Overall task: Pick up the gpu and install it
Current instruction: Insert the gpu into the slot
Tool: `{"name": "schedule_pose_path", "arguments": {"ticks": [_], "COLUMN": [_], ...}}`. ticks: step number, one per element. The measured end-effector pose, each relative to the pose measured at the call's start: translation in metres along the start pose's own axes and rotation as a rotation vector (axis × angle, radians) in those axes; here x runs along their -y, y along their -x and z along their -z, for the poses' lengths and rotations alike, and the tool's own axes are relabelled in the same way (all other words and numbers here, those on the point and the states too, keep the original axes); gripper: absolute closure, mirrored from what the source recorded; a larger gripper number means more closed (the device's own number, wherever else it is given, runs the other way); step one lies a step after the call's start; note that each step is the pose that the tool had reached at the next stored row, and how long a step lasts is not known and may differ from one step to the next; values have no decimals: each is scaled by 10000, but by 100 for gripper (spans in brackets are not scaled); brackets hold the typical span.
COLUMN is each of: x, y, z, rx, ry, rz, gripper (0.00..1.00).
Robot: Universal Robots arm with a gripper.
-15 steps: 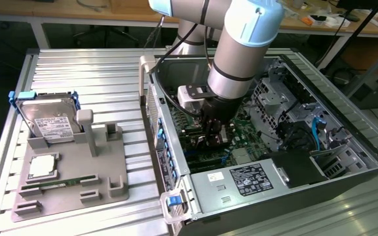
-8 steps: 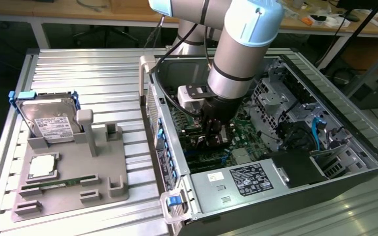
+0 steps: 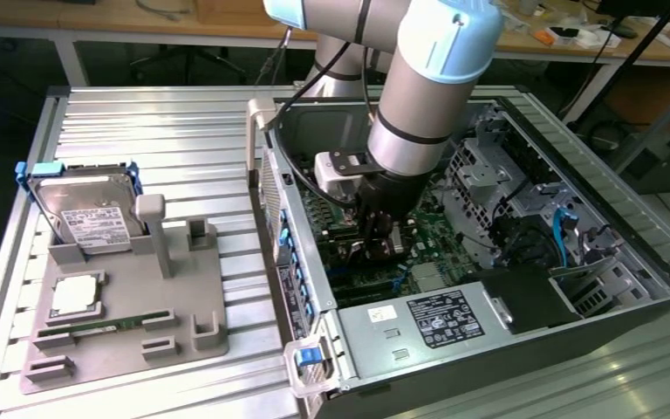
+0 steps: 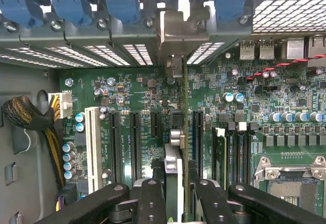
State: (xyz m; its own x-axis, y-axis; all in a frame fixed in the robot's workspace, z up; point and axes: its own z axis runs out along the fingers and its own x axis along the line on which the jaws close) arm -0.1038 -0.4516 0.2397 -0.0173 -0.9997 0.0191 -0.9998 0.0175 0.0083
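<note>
The gpu (image 4: 182,132) appears edge-on in the wrist view as a thin dark board running between the black expansion slots (image 4: 116,142) of the green motherboard (image 4: 137,91). Its silvery bracket (image 4: 175,35) stands against the case's rear slot openings. My gripper (image 4: 175,186) is shut on the card, one black finger (image 4: 152,201) on each side. In the exterior view the gripper (image 3: 379,237) reaches down inside the open computer case (image 3: 614,262), with the dark gpu (image 3: 362,253) under it just above the board. I cannot tell whether the card sits in a slot.
Blue slot latches (image 4: 66,0) line the case's rear wall. A white slot (image 4: 92,147), a braided cable bundle (image 4: 25,114) and the processor socket (image 4: 293,183) flank the card. On the exterior view's left, a grey fixture (image 3: 184,314) holds a blue-framed hard drive (image 3: 85,209) and a memory stick (image 3: 102,325).
</note>
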Motion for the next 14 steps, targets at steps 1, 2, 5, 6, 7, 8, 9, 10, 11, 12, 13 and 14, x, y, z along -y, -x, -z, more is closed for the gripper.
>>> {"name": "schedule_pose_path", "arguments": {"ticks": [1, 2, 5, 6, 7, 8, 9, 10, 11, 12, 13, 14], "x": [0, 0, -2, -2, -3, -2, -3, -2, -2, -2, -2, -1], "y": [0, 0, 0, 0, 0, 0, 0, 1, 0, 1, 2, 6], "z": [0, 0, -14, -21, -22, -22, -23, -24, -23, -24, -27, -40], "rx": [0, 0, -4, -4, -3, -3, -1, 0, 0, 0, 12, 44], "ry": [0, 0, 2, 2, 2, 1, 0, -1, 0, -1, -4, -22], "rz": [0, 0, 0, 0, 0, 0, -1, -1, 0, 0, -1, -3], "gripper": [73, 73, 73, 73, 73, 73, 73, 73, 73, 73, 73, 72]}}
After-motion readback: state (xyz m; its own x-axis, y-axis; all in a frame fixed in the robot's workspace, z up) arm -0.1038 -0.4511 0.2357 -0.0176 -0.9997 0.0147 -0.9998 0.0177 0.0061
